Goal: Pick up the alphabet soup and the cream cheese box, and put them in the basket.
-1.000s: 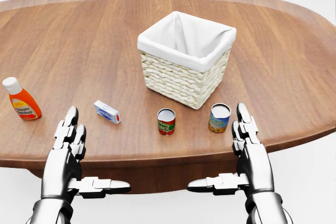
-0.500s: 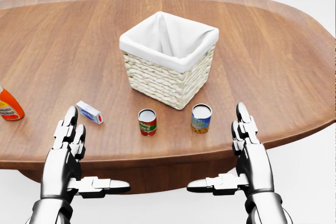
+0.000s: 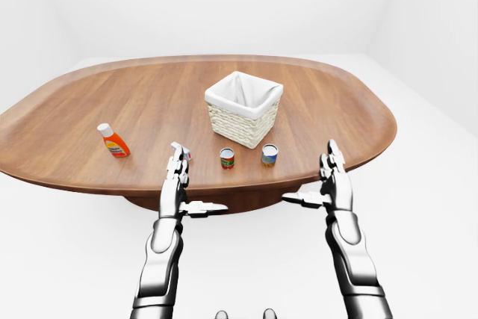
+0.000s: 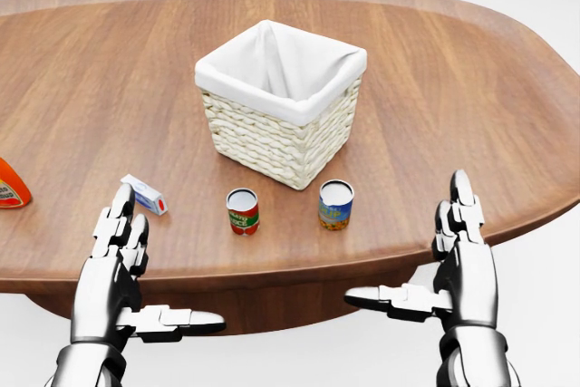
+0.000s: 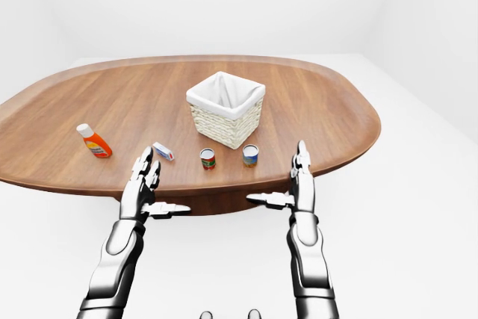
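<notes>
Head view: left hand [image 4: 116,256] and right hand [image 4: 460,251] spread wide, nothing held, red tomato sauce [image 4: 242,211] beside 1 blue alphabet soup can [image 4: 335,205], below basket [image 4: 277,104], cream cheese box [image 4: 145,195] beyond left fingertips; right-eye view: orange bottle [image 5: 94,140] seen far left on table [image 5: 314,102]

Your left hand [image 4: 118,265] and right hand [image 4: 458,265] rise from the bottom of the head view, palms facing each other, fingers [image 4: 123,210] extended straight and pointing up the view, thumbs turned inward toward one another. Both hands are spread and grasp nothing. Your forearms run down out of view.
</notes>
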Robot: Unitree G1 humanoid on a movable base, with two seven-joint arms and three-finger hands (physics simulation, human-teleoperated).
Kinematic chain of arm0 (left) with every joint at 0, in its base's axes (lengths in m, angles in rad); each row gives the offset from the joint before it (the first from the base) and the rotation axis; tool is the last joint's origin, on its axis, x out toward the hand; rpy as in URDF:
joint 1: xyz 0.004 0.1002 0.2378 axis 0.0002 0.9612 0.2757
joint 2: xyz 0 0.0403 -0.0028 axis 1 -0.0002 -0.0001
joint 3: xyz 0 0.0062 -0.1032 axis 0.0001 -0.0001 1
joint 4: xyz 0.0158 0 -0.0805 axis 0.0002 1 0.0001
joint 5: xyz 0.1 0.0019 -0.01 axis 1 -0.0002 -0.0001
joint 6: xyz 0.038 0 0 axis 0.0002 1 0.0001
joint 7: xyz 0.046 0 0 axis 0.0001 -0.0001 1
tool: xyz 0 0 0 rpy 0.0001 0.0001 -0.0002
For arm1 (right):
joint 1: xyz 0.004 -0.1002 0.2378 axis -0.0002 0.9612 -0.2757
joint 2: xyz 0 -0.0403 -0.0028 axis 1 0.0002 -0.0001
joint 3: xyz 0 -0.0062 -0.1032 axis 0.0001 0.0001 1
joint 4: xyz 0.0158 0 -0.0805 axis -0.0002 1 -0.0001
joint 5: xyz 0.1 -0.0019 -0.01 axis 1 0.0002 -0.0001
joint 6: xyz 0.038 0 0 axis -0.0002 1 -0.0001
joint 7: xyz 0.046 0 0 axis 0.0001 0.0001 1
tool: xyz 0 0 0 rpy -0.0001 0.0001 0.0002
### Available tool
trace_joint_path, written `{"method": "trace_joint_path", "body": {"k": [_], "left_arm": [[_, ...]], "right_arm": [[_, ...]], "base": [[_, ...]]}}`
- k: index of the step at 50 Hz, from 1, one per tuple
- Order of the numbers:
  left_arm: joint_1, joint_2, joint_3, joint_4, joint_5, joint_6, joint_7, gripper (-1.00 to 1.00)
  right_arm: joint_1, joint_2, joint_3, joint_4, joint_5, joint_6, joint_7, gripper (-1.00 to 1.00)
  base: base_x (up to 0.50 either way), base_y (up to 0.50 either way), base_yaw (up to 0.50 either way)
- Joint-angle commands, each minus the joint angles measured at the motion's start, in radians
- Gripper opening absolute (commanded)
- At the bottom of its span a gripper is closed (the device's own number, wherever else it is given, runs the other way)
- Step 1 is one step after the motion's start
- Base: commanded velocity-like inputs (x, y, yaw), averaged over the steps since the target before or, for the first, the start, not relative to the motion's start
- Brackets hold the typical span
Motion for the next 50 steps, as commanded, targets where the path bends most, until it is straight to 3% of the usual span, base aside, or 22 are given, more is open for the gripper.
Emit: {"method": "trace_joint_path", "body": {"k": [1,3,4,6,8,10,12,13,14,18,21,25,26,50], "left_arm": [[0.0,0.0,0.0,-0.003,-0.001,0.002,-0.001,1.0],[-0.003,0.001,0.001,0.007,-0.001,-0.004,-0.001,1.0],[-0.002,0.001,0.001,0.005,-0.001,-0.001,-0.001,1.0],[-0.003,0.001,0.001,0.006,-0.002,-0.002,-0.001,1.0],[-0.003,0.001,0.001,0.006,-0.001,-0.001,0.0,1.0],[-0.005,0.001,0.002,0.016,-0.002,-0.009,0.0,1.0],[-0.003,0.001,0.001,0.009,-0.002,-0.004,0.0,1.0],[-0.004,0.001,0.001,0.011,-0.001,-0.004,0.0,1.0],[-0.007,0.001,0.001,0.018,-0.001,-0.009,0.0,1.0],[-0.004,0.001,0.0,0.008,-0.002,-0.002,0.001,1.0],[-0.005,0.001,0.001,0.011,-0.002,-0.003,0.0,1.0],[-0.004,0.0,0.0,0.01,-0.002,-0.004,0.001,1.0],[-0.003,0.0,0.0,0.004,-0.002,0.0,0.001,1.0],[0.0,0.0,0.001,0.001,-0.003,-0.001,0.0,1.0]], "right_arm": [[-0.019,-0.007,-0.07,-0.016,0.076,-0.003,-0.163,1.0],[-0.024,-0.009,-0.082,-0.019,0.077,-0.011,-0.211,1.0],[-0.028,-0.013,-0.086,-0.021,0.071,0.009,-0.24,1.0],[-0.038,-0.013,-0.104,-0.007,0.056,-0.024,-0.309,1.0],[-0.039,-0.015,-0.126,-0.029,0.04,-0.03,-0.402,1.0],[-0.039,-0.022,-0.133,-0.037,0.059,-0.018,-0.428,1.0],[-0.04,-0.031,-0.122,-0.017,0.044,-0.042,-0.428,1.0],[-0.047,-0.029,-0.121,-0.008,-0.004,-0.03,-0.459,1.0],[-0.05,-0.027,-0.124,-0.015,-0.022,-0.015,-0.459,1.0],[-0.03,-0.028,-0.144,-0.06,0.012,-0.032,-0.459,1.0],[-0.026,-0.029,-0.167,-0.086,0.036,-0.024,-0.459,1.0],[-0.016,-0.026,-0.205,-0.113,0.076,-0.056,-0.459,1.0],[-0.008,-0.027,-0.213,-0.128,0.093,-0.041,-0.459,1.0],[0.062,-0.018,-0.319,-0.224,0.099,-0.033,-0.459,1.0]], "base": [[0.0,0.0,0.0],[0.0,0.0,0.0],[0.0,0.0,0.0],[0.0,0.0,0.0],[0.0,0.0,0.0],[0.0,0.0,0.0],[0.0,0.0,0.0],[0.0,0.0,0.0],[0.0,0.0,0.0],[0.0,0.0,0.0],[0.0,0.0,0.0],[0.0,0.0,0.0],[0.0,0.0,0.0],[0.0,0.0,0.0]]}}
